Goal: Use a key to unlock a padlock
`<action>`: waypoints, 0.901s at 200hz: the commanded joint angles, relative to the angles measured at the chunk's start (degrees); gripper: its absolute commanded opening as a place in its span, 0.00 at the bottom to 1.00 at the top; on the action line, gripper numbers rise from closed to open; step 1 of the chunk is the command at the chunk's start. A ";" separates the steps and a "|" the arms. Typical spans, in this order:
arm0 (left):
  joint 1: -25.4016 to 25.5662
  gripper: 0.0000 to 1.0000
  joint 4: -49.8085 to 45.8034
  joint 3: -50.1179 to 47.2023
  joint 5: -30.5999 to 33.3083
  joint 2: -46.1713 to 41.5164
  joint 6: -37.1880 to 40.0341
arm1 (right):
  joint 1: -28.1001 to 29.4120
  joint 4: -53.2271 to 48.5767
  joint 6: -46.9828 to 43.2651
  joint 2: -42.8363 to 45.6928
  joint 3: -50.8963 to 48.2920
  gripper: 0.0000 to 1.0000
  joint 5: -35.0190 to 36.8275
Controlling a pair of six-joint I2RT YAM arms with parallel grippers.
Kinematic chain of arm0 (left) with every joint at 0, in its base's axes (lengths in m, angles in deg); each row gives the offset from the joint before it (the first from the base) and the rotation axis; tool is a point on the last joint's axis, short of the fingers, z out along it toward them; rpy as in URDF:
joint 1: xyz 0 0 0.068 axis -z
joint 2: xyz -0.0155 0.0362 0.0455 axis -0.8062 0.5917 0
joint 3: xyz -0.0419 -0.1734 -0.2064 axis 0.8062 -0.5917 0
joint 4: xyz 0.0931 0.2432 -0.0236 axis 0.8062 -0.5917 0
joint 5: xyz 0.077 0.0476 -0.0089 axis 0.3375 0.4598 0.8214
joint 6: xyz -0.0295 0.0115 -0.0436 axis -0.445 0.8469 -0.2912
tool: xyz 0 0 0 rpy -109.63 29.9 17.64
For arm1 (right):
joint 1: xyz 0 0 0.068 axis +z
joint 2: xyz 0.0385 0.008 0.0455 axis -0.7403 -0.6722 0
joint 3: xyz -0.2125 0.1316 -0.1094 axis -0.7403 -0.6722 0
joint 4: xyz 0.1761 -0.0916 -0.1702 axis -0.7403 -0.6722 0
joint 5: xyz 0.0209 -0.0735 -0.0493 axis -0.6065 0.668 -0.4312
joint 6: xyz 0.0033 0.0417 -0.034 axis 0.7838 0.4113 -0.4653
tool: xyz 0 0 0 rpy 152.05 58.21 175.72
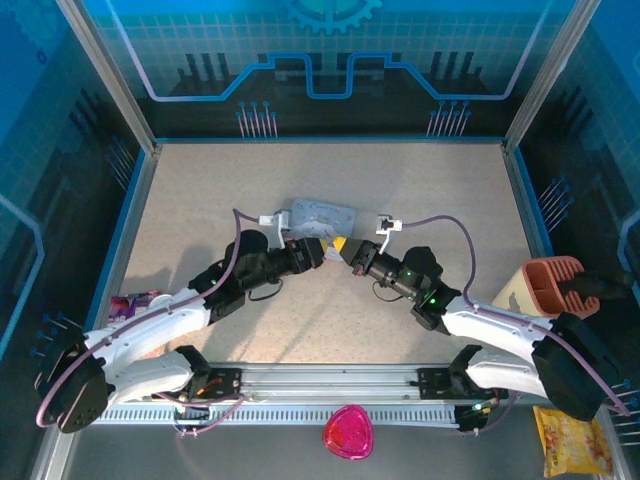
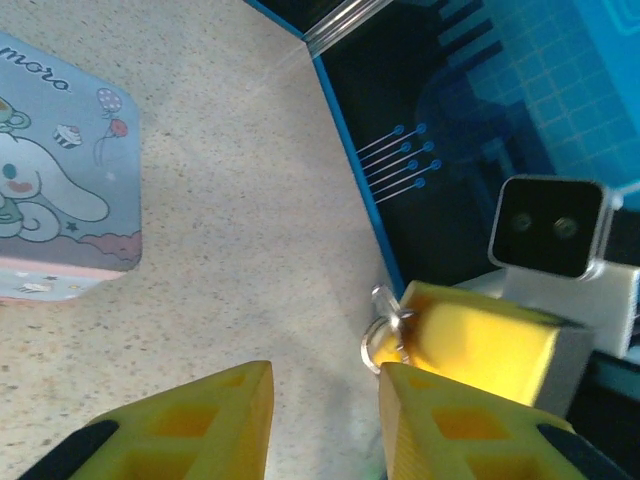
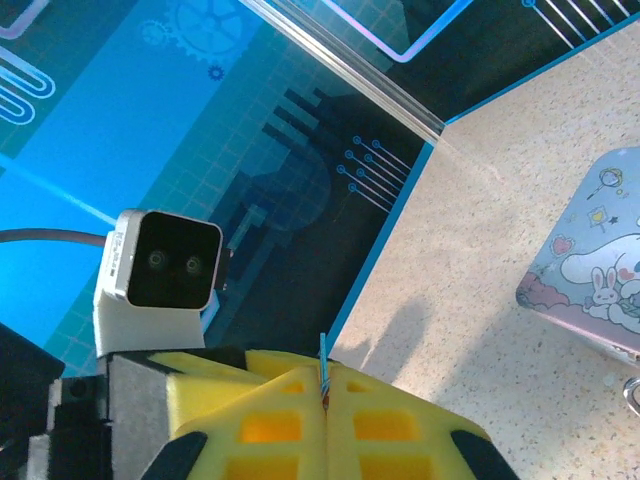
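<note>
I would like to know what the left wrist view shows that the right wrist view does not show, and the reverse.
Left wrist view: the left gripper with its jaws apart and nothing between them, and the right arm's camera. Right wrist view: the right gripper with its jaws shut on a thin sliver, likely the key, and the left arm's camera. Both: the cartoon tin on the speckled table.

the white-and-black left arm (image 1: 150, 325) and right arm (image 1: 500, 325) reach inward, tips nearly meeting. the yellow foam-padded left gripper (image 1: 320, 254) (image 2: 325, 378) stands with jaws parted. just off its right finger, the yellow right gripper (image 1: 347, 251) (image 2: 470, 340) (image 3: 326, 378) is pressed closed.
</note>
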 commanded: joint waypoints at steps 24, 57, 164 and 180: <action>-2.29 0.31 4.39 0.70 -3.42 -0.34 -4.21 | 1.57 3.97 -2.11 -1.03 -0.76 0.00 0.72; -2.95 0.31 4.94 1.41 -4.41 1.07 -4.28 | 2.06 5.10 -1.88 -2.06 -0.67 0.00 0.26; -3.31 0.19 6.08 2.19 -6.02 2.67 -4.54 | 2.81 7.47 0.01 -4.18 -0.94 0.00 -0.11; -3.33 0.14 6.29 2.05 -6.04 2.79 -4.63 | 2.82 7.45 0.25 -4.29 -0.95 0.00 -0.21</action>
